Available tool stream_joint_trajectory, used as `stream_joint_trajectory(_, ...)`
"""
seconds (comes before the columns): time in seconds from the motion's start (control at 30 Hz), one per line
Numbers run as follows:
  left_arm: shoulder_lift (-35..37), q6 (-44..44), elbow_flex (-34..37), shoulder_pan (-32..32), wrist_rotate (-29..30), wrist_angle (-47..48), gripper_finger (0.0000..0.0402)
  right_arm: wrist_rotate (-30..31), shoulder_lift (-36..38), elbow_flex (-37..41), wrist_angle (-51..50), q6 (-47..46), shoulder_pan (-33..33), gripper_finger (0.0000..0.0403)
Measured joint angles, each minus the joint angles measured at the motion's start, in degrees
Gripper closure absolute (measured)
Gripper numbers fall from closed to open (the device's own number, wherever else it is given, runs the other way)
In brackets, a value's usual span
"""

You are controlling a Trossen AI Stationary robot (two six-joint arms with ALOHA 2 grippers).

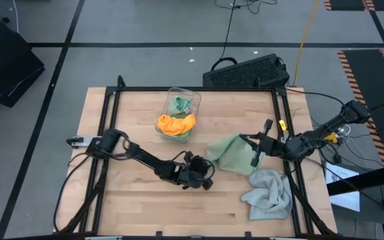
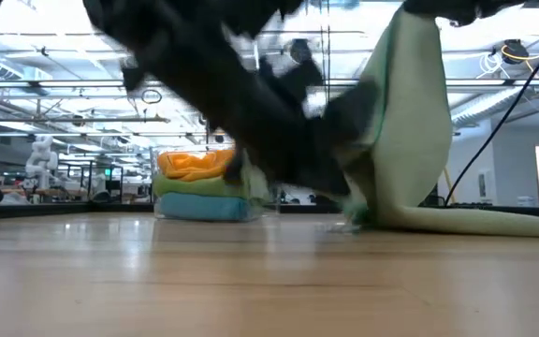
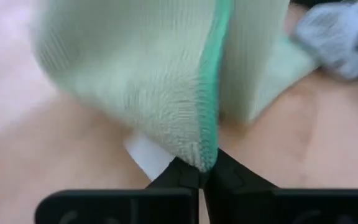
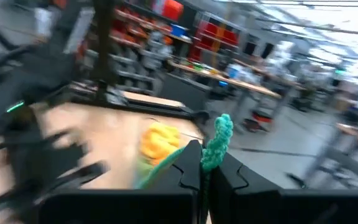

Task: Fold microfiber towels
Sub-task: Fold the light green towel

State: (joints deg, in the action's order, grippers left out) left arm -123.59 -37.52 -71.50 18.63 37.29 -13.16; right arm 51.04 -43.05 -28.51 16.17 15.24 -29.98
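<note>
— Two grippers, both on the sage green towel (image 1: 233,154) mid-table?
— Yes. Left gripper (image 3: 202,177) clamped on one hemmed corner; right gripper (image 4: 205,168) pinching another, lifted.
— Others?
— Light grey towel (image 1: 269,195) crumpled just beside; orange towel (image 1: 176,124) in the clear bin (image 1: 193,98).

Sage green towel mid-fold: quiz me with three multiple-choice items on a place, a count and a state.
1. Where is the light grey towel?
A. in the clear bin
B. on the table near its front right corner
C. in the left gripper

2. How many grippers pinch the sage green towel?
A. none
B. one
C. two

3. The sage green towel is:
A. flat
B. partly lifted
C. in the clear bin

B: the high view shows it crumpled there.
C: the left gripper and the right gripper each clamp an edge.
B: the low view shows it hanging tent-like.
</note>
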Motion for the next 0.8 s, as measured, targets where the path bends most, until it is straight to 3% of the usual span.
stream_joint_trajectory(0.27, 18.3, 3.9, 0.0, 7.7, 2.6, 20.7, 0.0398, -8.5, -1.7, 0.0, 8.0, -5.2, -6.0, 0.0403)
stream_joint_trajectory(0.53, 33.5, 15.7, 0.0, 19.6, 2.2, 21.2, 0.0399, -10.7, -9.6, -7.8, 11.8, -1.9, -12.2, 0.0403)
stream_joint_trajectory(0.67, 39.9, 24.5, -0.1, 25.6, 6.6, 19.3, 0.0399, -10.7, -13.5, -13.5, 11.6, 3.0, -14.3, 0.0403)
stream_joint_trajectory(0.8, 44.8, 24.1, -0.1, 29.1, 13.7, 28.0, 0.04, -10.1, -14.3, -16.0, 11.1, 4.6, -14.8, 0.0403)
